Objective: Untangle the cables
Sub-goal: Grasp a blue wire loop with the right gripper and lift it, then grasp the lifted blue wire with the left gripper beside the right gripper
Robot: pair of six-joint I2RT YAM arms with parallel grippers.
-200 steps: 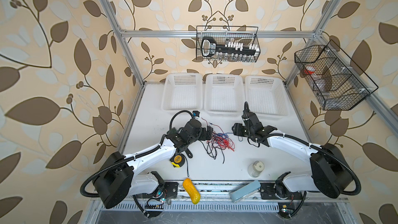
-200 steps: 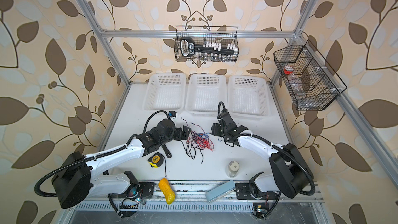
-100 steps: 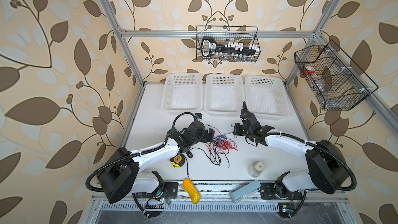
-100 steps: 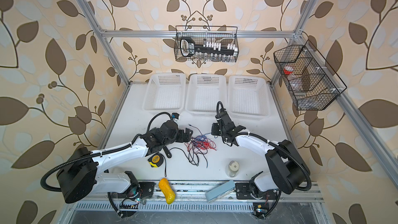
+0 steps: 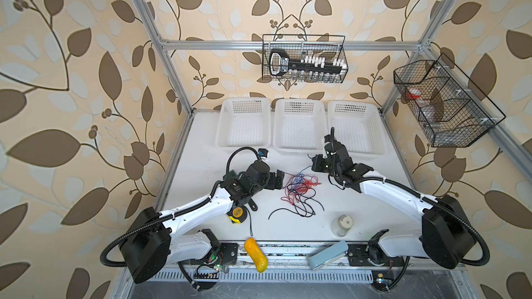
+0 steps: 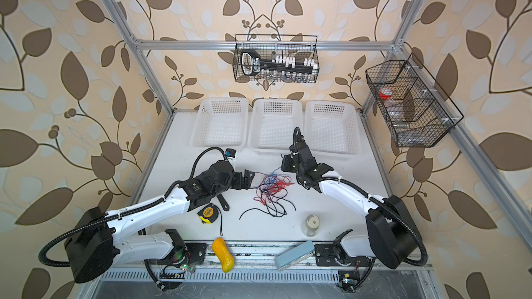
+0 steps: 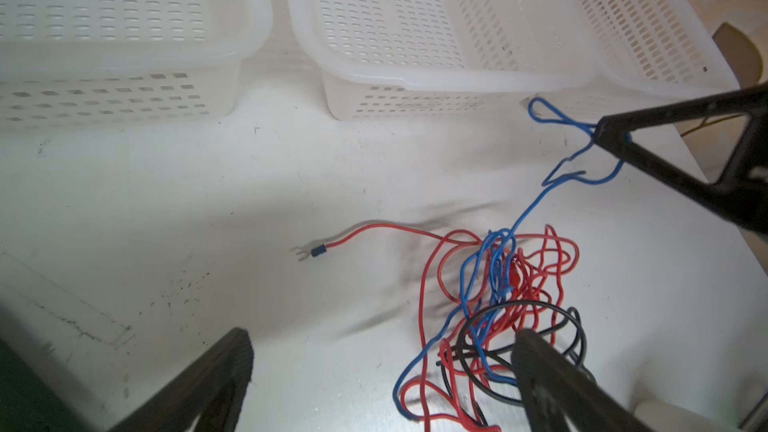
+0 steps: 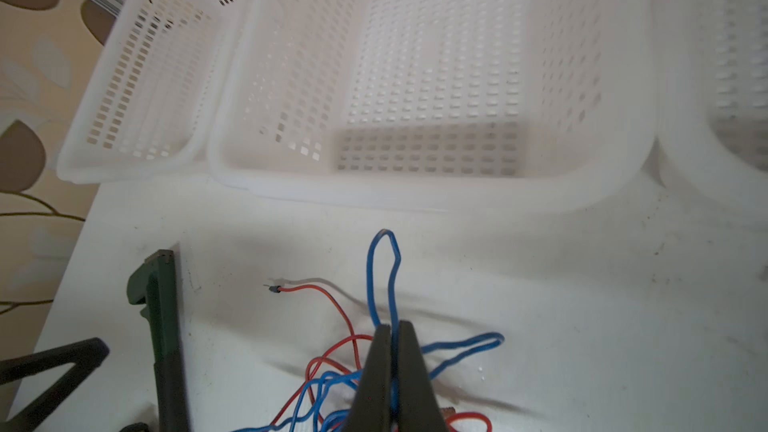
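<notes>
**While the black right gripper point(image 8: 390, 328) clenched a loop of thin blue wire point(image 8: 368, 272), the left hung wide**

Tangled thin red, blue and black cables point(image 5: 299, 189) lay mid white desk point(image 5: 207, 176), between both arms. Black left gripper point(image 5: 279, 179) sat released just beside the heap.

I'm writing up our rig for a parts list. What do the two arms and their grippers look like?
The left arm and right arm have white link shells, black joint housings and bulky black base joints. A black corrugated hose loops from each base along the arm. The left gripper and right gripper have black triangular open-frame fingers narrowing to thin tips.
</notes>
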